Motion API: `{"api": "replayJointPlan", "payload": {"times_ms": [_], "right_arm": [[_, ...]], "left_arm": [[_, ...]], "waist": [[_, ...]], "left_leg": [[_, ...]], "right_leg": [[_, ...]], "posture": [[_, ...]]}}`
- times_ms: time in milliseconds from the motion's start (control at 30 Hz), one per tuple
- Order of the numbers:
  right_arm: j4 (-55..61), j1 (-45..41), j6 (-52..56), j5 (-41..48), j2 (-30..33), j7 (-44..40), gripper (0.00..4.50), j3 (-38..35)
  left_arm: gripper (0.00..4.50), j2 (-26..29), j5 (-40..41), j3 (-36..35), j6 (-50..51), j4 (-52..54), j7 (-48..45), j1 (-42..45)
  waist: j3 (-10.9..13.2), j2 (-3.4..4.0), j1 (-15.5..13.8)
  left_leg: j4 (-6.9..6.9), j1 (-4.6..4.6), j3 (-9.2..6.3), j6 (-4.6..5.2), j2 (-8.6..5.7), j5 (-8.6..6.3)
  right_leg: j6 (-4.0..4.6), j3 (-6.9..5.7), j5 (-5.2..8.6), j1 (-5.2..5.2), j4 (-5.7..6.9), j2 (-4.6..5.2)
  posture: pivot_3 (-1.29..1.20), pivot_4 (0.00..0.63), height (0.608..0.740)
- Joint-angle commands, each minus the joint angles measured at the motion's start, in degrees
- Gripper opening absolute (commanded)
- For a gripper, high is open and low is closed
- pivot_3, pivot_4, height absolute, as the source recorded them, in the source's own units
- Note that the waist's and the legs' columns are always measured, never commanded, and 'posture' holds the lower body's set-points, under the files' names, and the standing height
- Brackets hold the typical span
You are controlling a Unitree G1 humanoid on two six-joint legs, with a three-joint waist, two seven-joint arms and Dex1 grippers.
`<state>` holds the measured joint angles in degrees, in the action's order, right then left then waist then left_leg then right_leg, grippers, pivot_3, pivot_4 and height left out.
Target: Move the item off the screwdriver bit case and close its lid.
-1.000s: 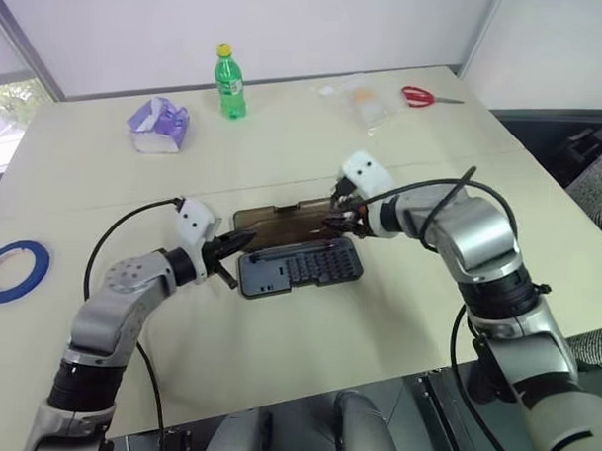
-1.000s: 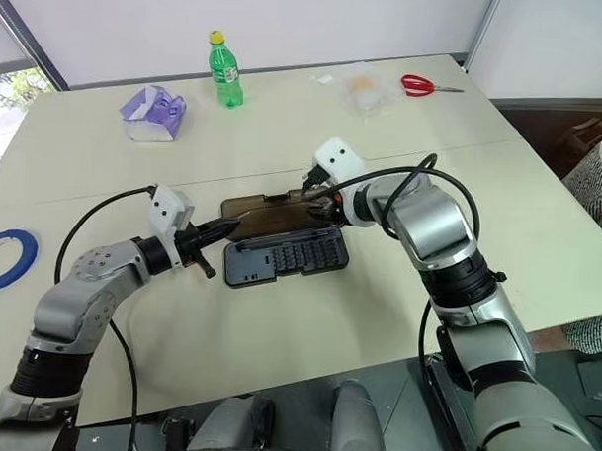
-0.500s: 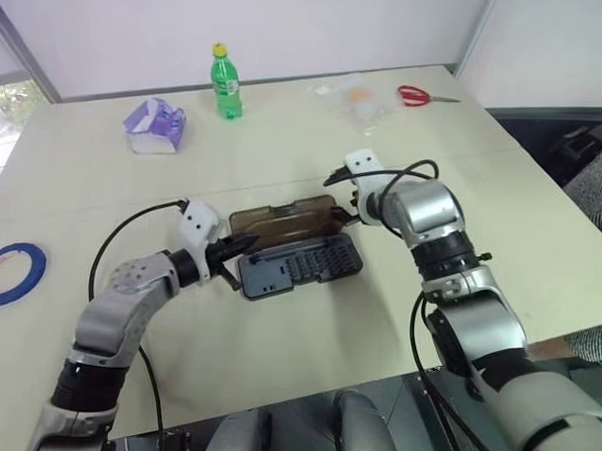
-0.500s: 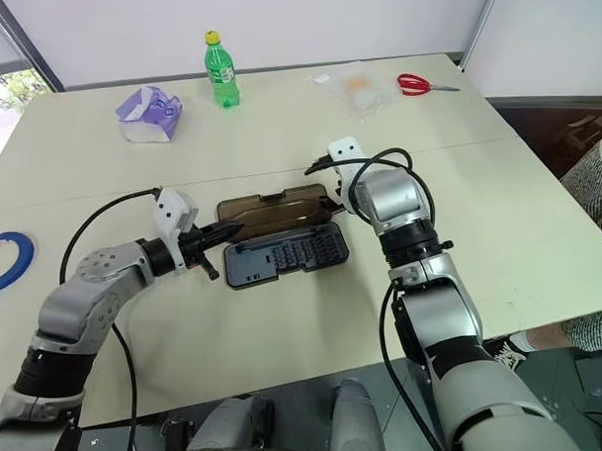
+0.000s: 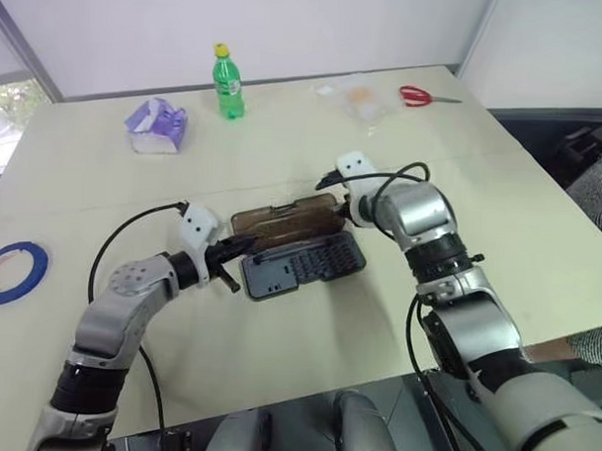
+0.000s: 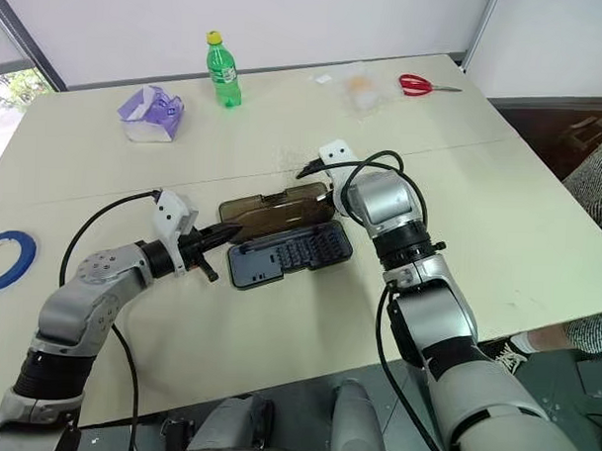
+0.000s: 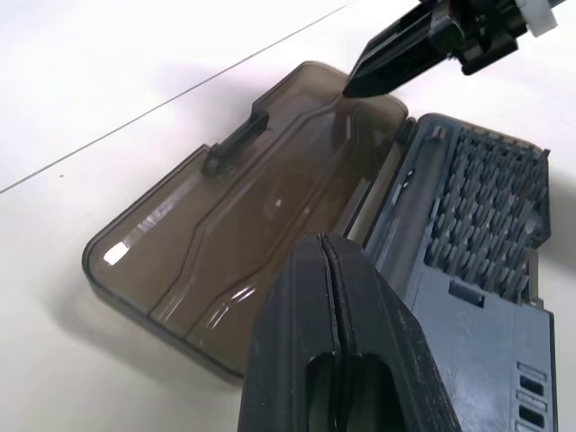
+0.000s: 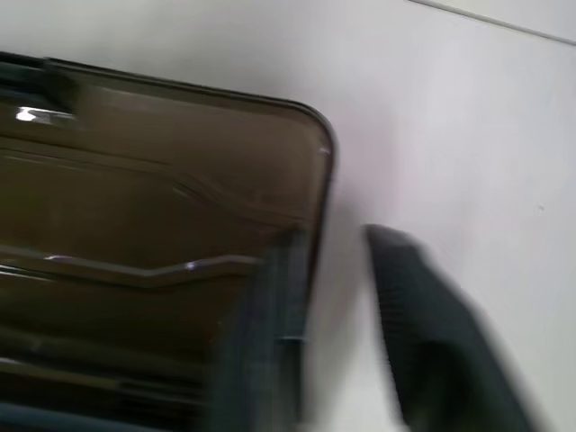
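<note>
The left gripper (image 7: 326,241), matte black plastic, has its jaws pressed together, just beside the near-left corner of the screwdriver bit case (image 5: 305,265). The case lies open mid-table: a flat dark grey tray with ribbed rows of bits, too small to tell apart. Behind it, the lid (image 5: 286,217) lies flat, smoky-brown, glossy and round-cornered. At its far right corner, the right gripper (image 7: 355,85) is still closing, slightly open; contact is unclear. A green bottle (image 5: 227,82) stands beyond.
</note>
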<state>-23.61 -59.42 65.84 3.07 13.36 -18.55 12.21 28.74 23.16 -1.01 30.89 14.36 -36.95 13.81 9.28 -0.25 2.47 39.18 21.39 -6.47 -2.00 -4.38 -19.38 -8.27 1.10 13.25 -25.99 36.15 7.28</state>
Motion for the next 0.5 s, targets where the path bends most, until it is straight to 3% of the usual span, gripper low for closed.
{"api": "replayJointPlan", "payload": {"times_ms": [33, 300, 500], "right_arm": [[3.0, 0.7, 2.1, -0.3, 0.4, -0.3, 0.05, 0.2], [11.0, 2.4, 9.1, 0.7, 1.2, -1.2, 0.05, 1.2], [20.9, 3.5, 22.4, 3.6, 2.7, -2.0, 0.05, -0.2]], "left_arm": [[0.00, 0.1, -0.2, -0.6, -0.9, 2.4, 0.4, -0.1], [0.00, 0.3, -0.2, -0.9, -0.8, 2.1, 0.7, 0.4], [0.00, 0.4, -0.2, -0.8, -0.9, 1.8, 0.5, 0.5]], "waist": [[0.0, 0.00, 0.0], [0.0, 0.00, 0.1], [0.0, 0.00, 0.1]], "left_leg": [[0.00, 0.00, -0.01, 0.00, 0.00, 0.00], [-0.03, 0.01, 0.01, 0.00, 0.00, 0.00], [-0.03, 0.05, 0.02, 0.00, 0.00, 0.00]], "right_leg": [[0.00, 0.00, 0.00, 0.00, 0.00, 0.01], [0.00, 0.00, 0.00, -0.06, 0.01, 0.00], [0.00, 0.00, 0.00, -0.10, 0.01, 0.00]], "posture": [[0.00, 0.150, 0.740], [0.00, 0.150, 0.740], [0.00, 0.150, 0.740]]}}
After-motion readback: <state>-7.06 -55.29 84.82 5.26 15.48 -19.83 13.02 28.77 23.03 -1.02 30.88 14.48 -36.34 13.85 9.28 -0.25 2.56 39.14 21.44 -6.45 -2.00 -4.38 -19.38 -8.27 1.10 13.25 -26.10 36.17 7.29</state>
